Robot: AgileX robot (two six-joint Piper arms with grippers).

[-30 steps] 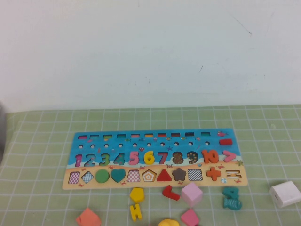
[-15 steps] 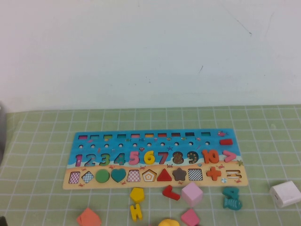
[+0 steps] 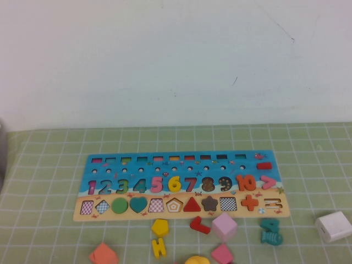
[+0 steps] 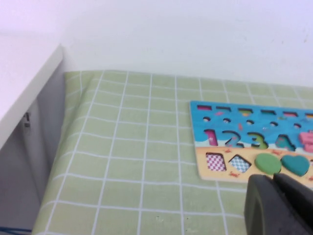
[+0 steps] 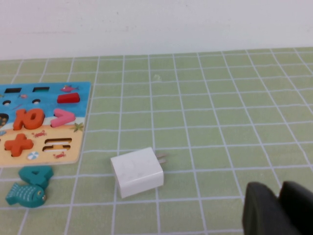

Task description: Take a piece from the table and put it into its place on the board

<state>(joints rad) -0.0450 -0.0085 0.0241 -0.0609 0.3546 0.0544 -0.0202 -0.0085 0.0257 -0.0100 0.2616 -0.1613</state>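
Note:
The board (image 3: 181, 165) lies flat on the table (image 3: 55, 143) in the middle of the high view. The piece, a yellow 6 (image 3: 174, 183), sits in the board's row of digits between the pink 5 and the 7. Neither gripper shows in the high view. My left gripper (image 4: 273, 178) is shut and empty, well above the mat near the board's (image 4: 220, 122) left end. My right gripper (image 5: 279, 188) is shut and empty over bare mat, right of the board's (image 5: 78, 98) right end.
Loose pieces lie in front of the board: yellow pentagon (image 3: 160, 226), yellow ladder-like piece (image 3: 159, 248), red piece (image 3: 199, 225), pink cube (image 3: 224, 226), teal fish (image 3: 271, 237), orange piece (image 3: 103, 254). A white charger (image 3: 333, 226) lies at the right. A white ledge (image 4: 24, 83) borders the left.
A small dark bit that showed at the high view's bottom left corner half a second ago is gone. The board and the pieces have not moved.

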